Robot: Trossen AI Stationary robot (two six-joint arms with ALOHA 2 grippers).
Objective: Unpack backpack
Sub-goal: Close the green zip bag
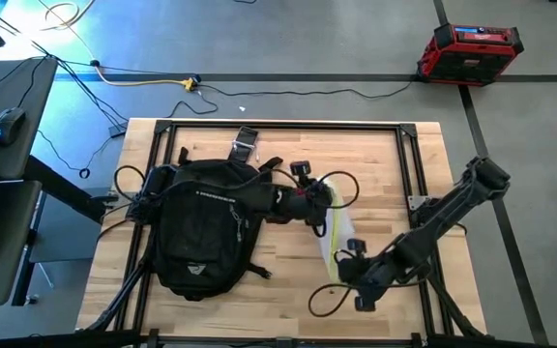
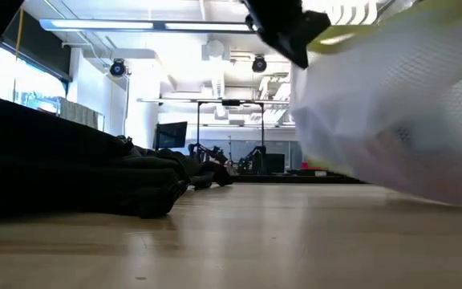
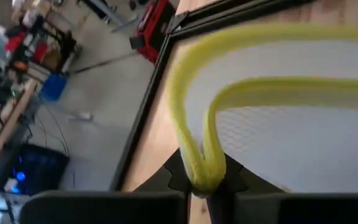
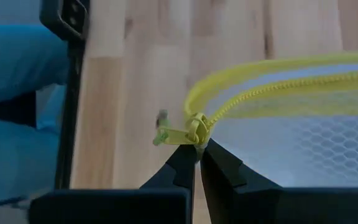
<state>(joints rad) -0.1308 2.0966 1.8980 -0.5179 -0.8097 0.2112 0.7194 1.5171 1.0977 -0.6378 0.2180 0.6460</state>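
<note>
While the large rounded black fabric backpack (image 1: 204, 225) lies slumped on the left half of the pale wooden surface (image 1: 288, 280) in the high view, both tools are busy just to its right with a translucent white mesh pouch trimmed in neon yellow (image 1: 335, 232). The left tool (image 1: 323, 198), reaching across the top of the backpack toward the centre of the frame, is closed on a loop of the pouch's yellow edging; the left wrist view shows that loop (image 3: 199, 163) pinched between the dark fingers. The right tool (image 1: 353, 248), coming in from the lower right of the high view, grips the pouch's other end, and the right wrist view shows its fingers pressed together on the yellow zipper slider (image 4: 193, 132), with the small pull tab sticking out to the side. Between the two tools the pouch is held stretched out, and in the low view it hangs at the upper right, its lower edge touching the boards. The backpack sits at the left of that low view, resting flat, beside the pouch and not touching it.
</note>
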